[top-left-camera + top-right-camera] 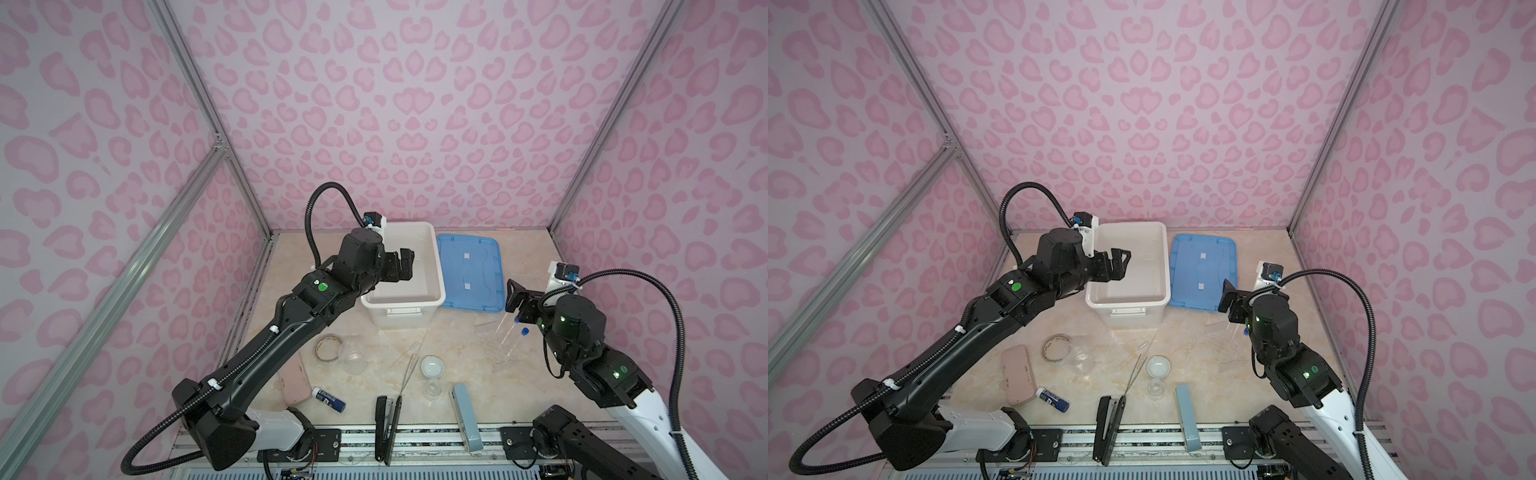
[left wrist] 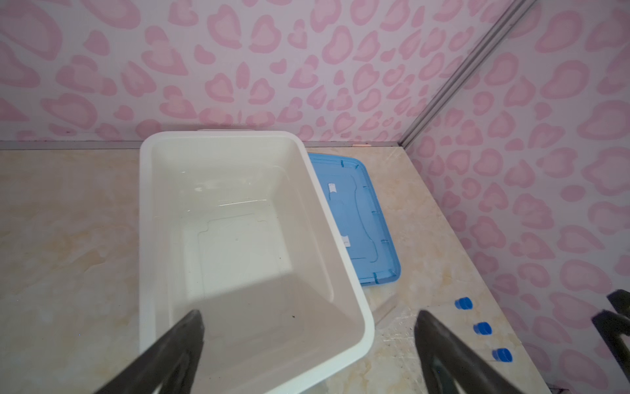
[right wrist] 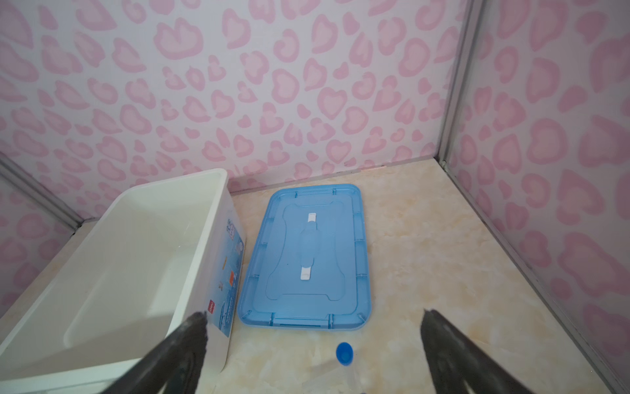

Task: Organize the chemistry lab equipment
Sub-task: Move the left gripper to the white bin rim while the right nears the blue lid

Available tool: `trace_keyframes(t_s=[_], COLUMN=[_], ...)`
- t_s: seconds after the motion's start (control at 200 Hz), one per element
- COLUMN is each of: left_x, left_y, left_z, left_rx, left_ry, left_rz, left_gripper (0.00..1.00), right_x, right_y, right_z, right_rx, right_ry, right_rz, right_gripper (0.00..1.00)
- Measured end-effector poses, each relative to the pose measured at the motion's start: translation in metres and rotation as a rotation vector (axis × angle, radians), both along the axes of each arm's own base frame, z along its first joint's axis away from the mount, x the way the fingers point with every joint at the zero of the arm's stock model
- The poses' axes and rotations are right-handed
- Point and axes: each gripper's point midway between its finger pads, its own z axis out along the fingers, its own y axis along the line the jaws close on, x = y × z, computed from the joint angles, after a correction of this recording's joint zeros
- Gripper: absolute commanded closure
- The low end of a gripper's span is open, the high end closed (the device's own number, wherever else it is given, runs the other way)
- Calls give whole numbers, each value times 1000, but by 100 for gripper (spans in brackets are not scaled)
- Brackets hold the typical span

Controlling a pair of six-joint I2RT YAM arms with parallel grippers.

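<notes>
My left gripper [image 1: 405, 266] [image 2: 308, 315] hangs open over the white bin [image 1: 440, 286] [image 2: 368, 327], holding nothing. My right gripper [image 1: 513, 295] [image 3: 312, 317] is open and empty above the table. It is just in front of the blue lid [image 1: 471, 272] [image 3: 306, 259]. Blue-capped tubes [image 1: 509, 336] [image 2: 482, 328] [image 3: 344, 353] lie below it. Mid-table sit a clear round dish [image 1: 353, 355], a small white dish [image 1: 432, 367], a little beaker [image 1: 432, 390] and thin droppers and a rod [image 1: 409, 365].
A tape roll [image 1: 328, 348], a pink case [image 1: 295, 382] and a blue glue stick [image 1: 328, 399] lie front left. A black stapler [image 1: 386, 428] and a pale-blue stapler [image 1: 465, 415] lie at the front edge. Walls close in on three sides.
</notes>
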Motion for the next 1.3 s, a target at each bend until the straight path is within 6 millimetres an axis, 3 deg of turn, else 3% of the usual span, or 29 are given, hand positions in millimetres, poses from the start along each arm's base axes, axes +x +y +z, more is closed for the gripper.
trace_keyframes(t_s=[0.205,0.36,0.435,0.55,0.895,1.11,1.305], left_x=[53,80,89,107,119,121,121], left_y=[57,69,81,90,84,78,89], left_z=[-51,-88,-112,-131,-170,-173,-181], left_rx=[62,181,242,280,269,234,225], left_ry=[204,295,358,401,490,497,512], left_rz=[158,233,272,307,299,298,328], left_gripper=[27,32,39,42,56,68,75], right_x=[27,36,36,37,39,39,38], right_y=[46,65,72,80,91,92,93], right_z=[-17,-31,-36,-35,-44,-44,-44], right_rx=[-55,-80,-97,-111,-134,-138,-142], right_ry=[87,142,164,166,185,182,182], right_rz=[181,223,236,243,254,253,251], right_gripper=[3,3,3,3,4,4,5])
